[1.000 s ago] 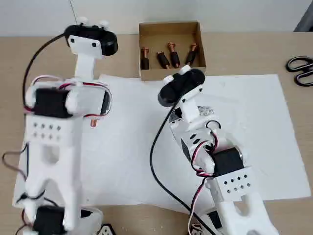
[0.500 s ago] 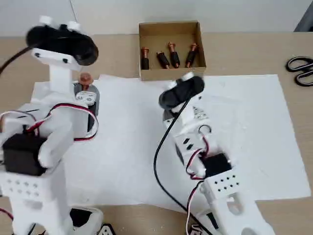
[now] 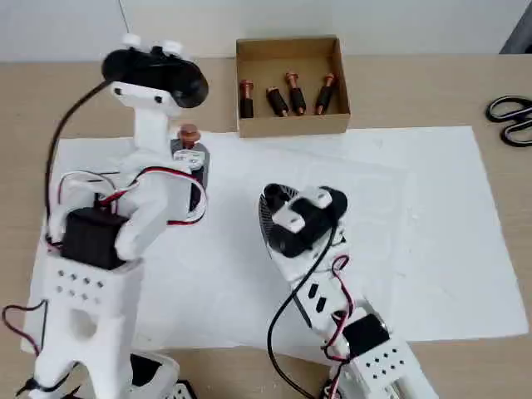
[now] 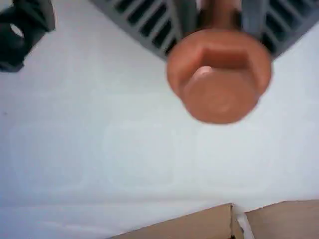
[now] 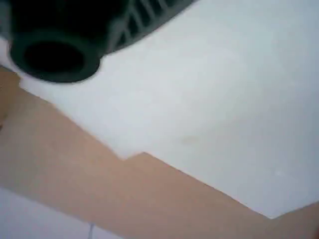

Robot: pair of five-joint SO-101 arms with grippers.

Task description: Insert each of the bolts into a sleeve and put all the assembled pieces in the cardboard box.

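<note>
Left claw: the left gripper (image 3: 189, 155) is up off the table near the back left of the white paper, well short of the box. Its grey ribbed jaws are drawn in tight on a shank.
What it holds: a copper bolt (image 4: 219, 75), pinched by the shank between the jaws. From above, the head pokes up past the fingers. In the left wrist view the broad round head faces the camera.
Right claw: the right gripper (image 3: 270, 219) sits low over the middle of the paper, with its camera housing just above it. From what I can make out, its jaws are closed on a sleeve.
Sleeve: the black sleeve (image 5: 53, 55) is a short dark tube with its open bore turned toward the right wrist camera. It is snug against a grey ribbed finger (image 5: 144, 19) and hangs above the paper.
Bolt and sleeve: well apart, one in each claw, and not joined.
Cardboard box: the cardboard box (image 3: 287, 125) stands open at the back of the table, touching the paper's far edge.
In the box: four assembled pieces (image 3: 277, 100), each a copper bolt in a dark sleeve, lying side by side on the floor of the box.
Paper: the white paper (image 3: 416, 216) covers most of the tan table (image 3: 416, 87).
Off to the side: black scissors (image 3: 511, 118) lie on the bare table at the right edge.
</note>
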